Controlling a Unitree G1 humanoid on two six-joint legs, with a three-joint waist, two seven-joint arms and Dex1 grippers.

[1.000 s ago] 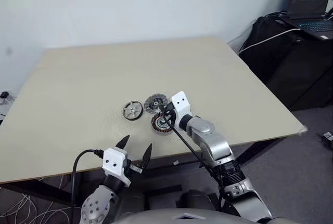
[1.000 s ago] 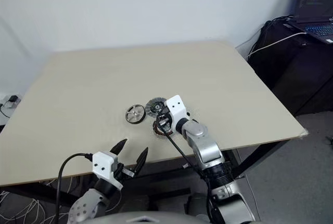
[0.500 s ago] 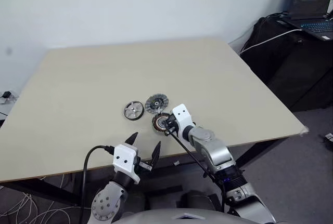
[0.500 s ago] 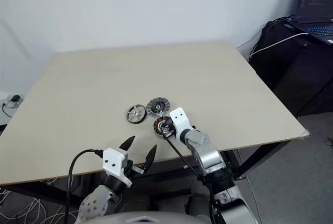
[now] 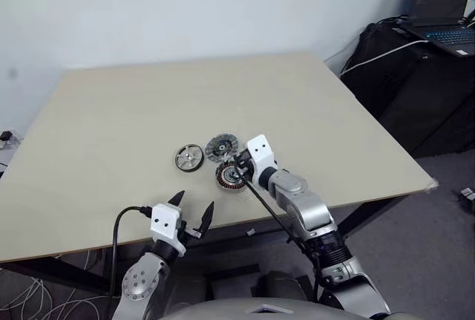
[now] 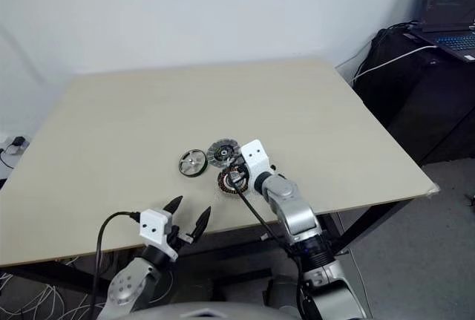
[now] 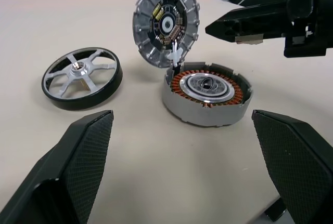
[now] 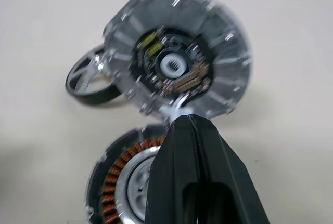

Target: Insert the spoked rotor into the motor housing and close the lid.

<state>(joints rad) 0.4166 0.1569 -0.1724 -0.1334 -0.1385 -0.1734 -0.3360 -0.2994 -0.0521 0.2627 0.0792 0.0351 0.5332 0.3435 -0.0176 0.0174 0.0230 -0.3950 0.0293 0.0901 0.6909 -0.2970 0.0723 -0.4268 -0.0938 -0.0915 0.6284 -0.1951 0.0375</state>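
On the beige table [image 5: 148,97] lies the spoked rotor [image 5: 189,158], a silver wheel with a dark rim, flat and free. To its right the motor housing [image 5: 230,176] shows its copper windings. The grey ribbed lid [image 5: 221,146] stands tilted up on edge at the housing's far side, inner face towards me. My right gripper [image 5: 239,162] is shut, its tips right at the lid's rim above the housing [image 8: 125,182]; contact cannot be told. My left gripper [image 5: 193,205] is open and empty at the table's front edge, short of the housing [image 7: 205,93] and rotor [image 7: 82,77].
A dark desk with a laptop [image 5: 444,8] and cables stands beyond the table's right edge. A black cable runs along my right arm. The table's front edge [image 5: 89,242] lies just under my left gripper.
My left gripper has sunk a little and moved forward, still open. My right gripper drew back towards me, then returned to the lid. Rotor, housing and lid have not moved.
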